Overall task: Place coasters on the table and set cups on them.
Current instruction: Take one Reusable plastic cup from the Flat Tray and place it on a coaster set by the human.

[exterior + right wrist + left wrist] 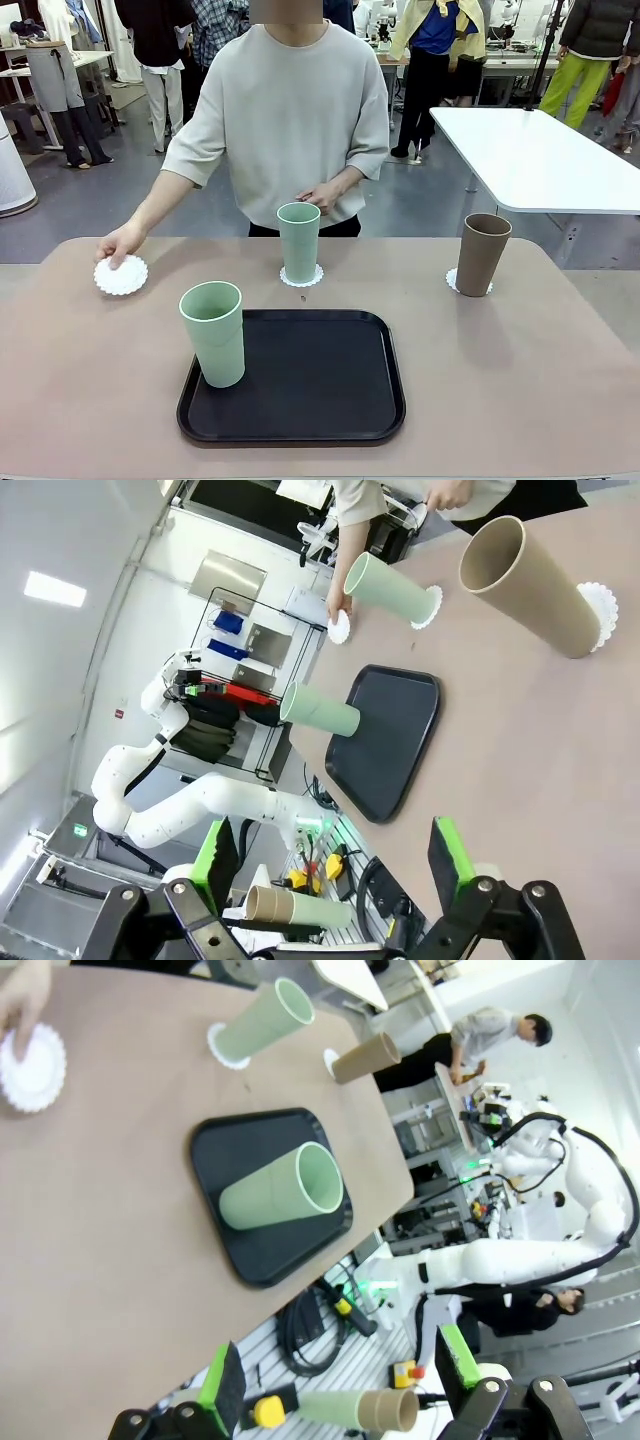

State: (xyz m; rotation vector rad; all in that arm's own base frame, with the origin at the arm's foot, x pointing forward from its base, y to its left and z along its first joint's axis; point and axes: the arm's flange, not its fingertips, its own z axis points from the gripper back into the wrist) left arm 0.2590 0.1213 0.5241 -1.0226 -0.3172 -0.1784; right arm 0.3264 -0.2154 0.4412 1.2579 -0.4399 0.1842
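A person's hand holds a white lace-edged coaster at the table's far left. A pale green cup stands on a coaster at the far middle, and a brown cup stands on another coaster at the right. A second green cup stands on the black tray's left side. In the left wrist view my left gripper is open and empty, high up and away from the tray. My right gripper is also open and empty, well back from the brown cup.
A white table stands behind at the right, and people walk about in the room beyond. The tray sits near the front middle, with bare tabletop left and right of it. Spare cups lie on a stand below the table's edge.
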